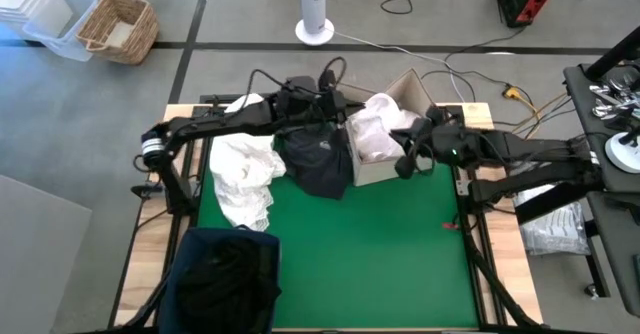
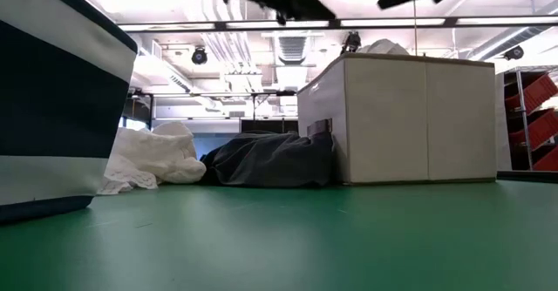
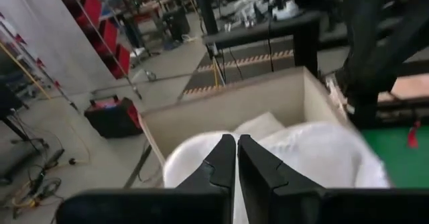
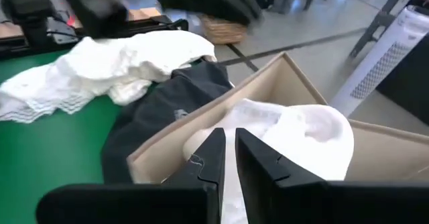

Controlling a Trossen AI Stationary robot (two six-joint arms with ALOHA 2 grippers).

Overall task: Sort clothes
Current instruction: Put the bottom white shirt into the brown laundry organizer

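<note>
STEP: placing whites | left gripper (image 3: 236, 158) hovering clenched, empty, over beige cardboard box (image 1: 400, 164) at one o'clock | right gripper (image 4: 228, 158) likewise clenched, empty | white fabric garments (image 1: 380, 129) sitting inside | NEXT: fetching navy garment (image 1: 315, 159), eleven o'clock

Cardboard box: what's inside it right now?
White clothes fill the cardboard box, heaped up to its rim; both wrist views show the same white pile. Whatever lies beneath that top layer, and the box floor, is covered.
</note>
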